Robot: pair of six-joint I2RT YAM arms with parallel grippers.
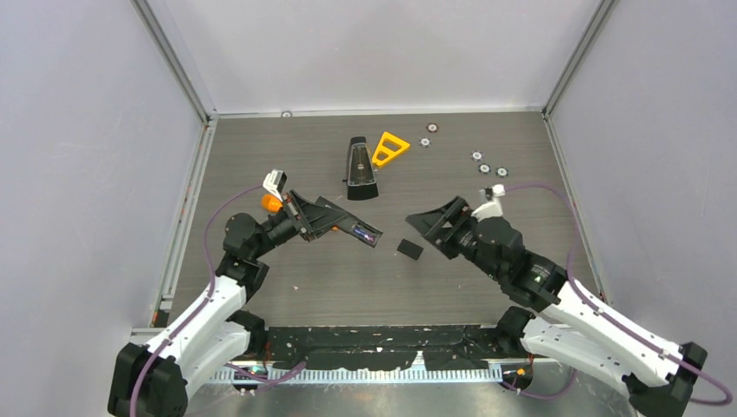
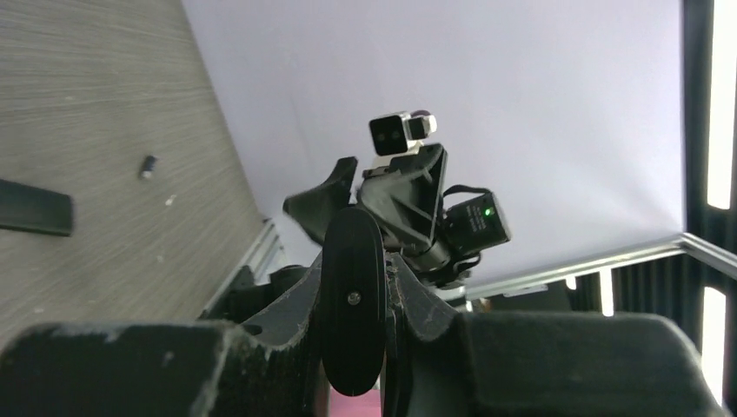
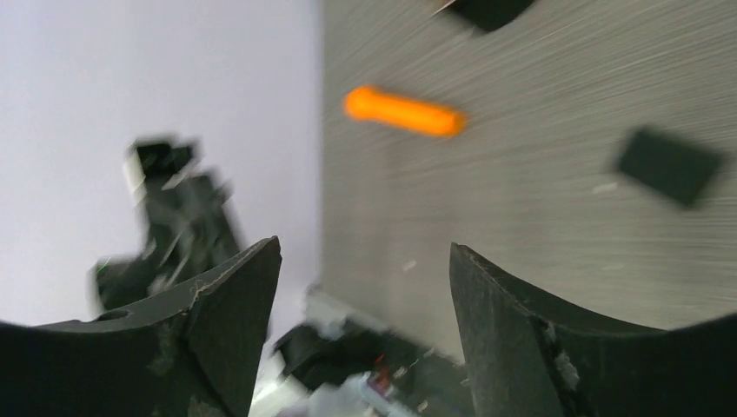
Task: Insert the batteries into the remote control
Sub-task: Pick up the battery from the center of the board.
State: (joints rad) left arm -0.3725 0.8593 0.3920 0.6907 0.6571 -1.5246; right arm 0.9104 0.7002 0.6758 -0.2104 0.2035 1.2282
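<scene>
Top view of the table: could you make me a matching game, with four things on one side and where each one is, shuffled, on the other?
Things:
1 remote control
2 small black cover
3 yellow triangle
4 silver discs

Places:
A scattered over the far right of the table
B gripped in the left hand
C beside the black case
D lying on the table near the open right hand

Pairs: 1-B, 2-D, 3-C, 4-A
</scene>
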